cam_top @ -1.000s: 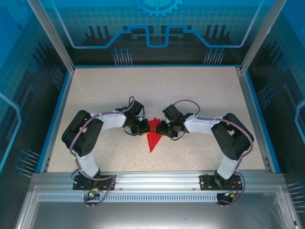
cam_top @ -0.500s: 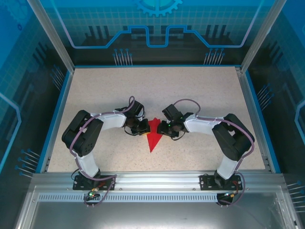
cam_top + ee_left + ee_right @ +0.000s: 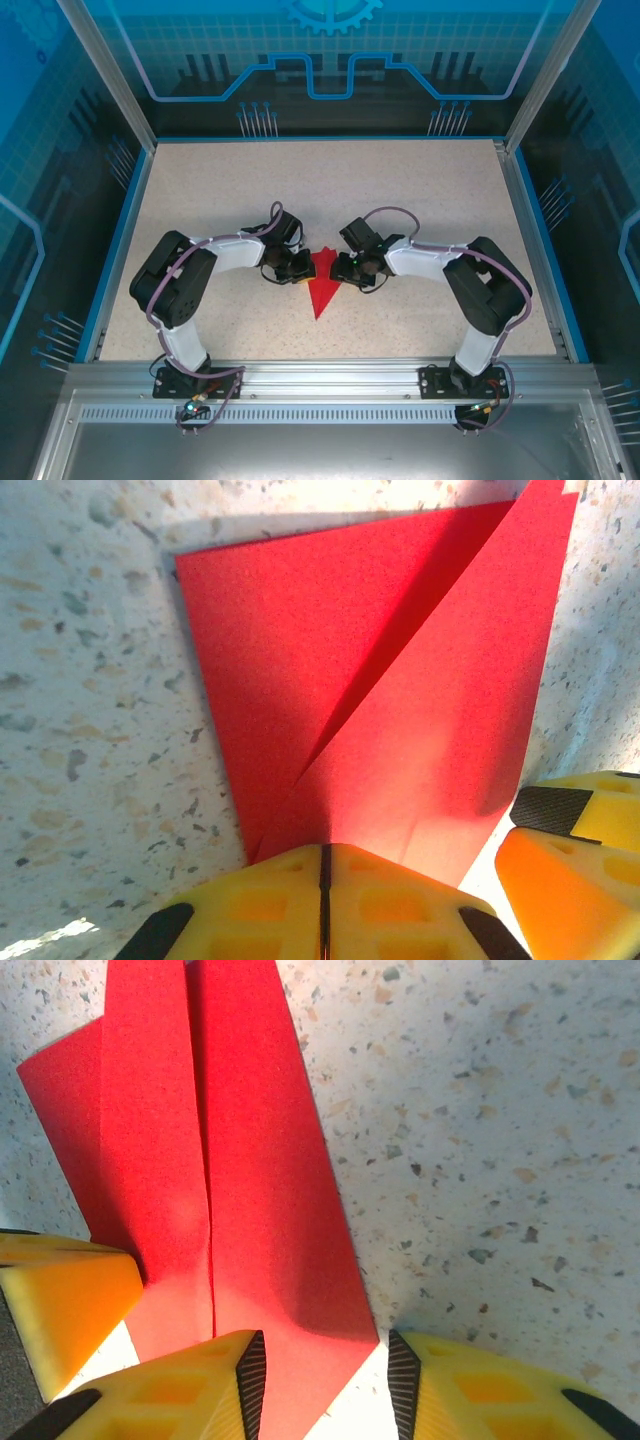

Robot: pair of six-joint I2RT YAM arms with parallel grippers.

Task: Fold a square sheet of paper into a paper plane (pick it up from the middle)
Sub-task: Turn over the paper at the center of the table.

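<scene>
My left pincer [image 3: 323, 878] is closed tight, its tips set on the edge of the paper [image 3: 400, 680]. The paper lies folded to a point at the middle of the table [image 3: 430, 200], between my two pincers. I should press there steadily so the creases do not slip. My right pincer [image 3: 325, 1365] stands partly open, one finger on the paper and the paper's corner in its gap. It should run flat along the crease, not tug.

Flat on the middle of the table [image 3: 430, 200] lay the paper plane [image 3: 322, 287], tip toward the near edge. The left gripper [image 3: 300, 268] sat at its left, touching the wide far end; the right gripper [image 3: 338, 270] sat at its right, one paper corner between the fingers.
</scene>
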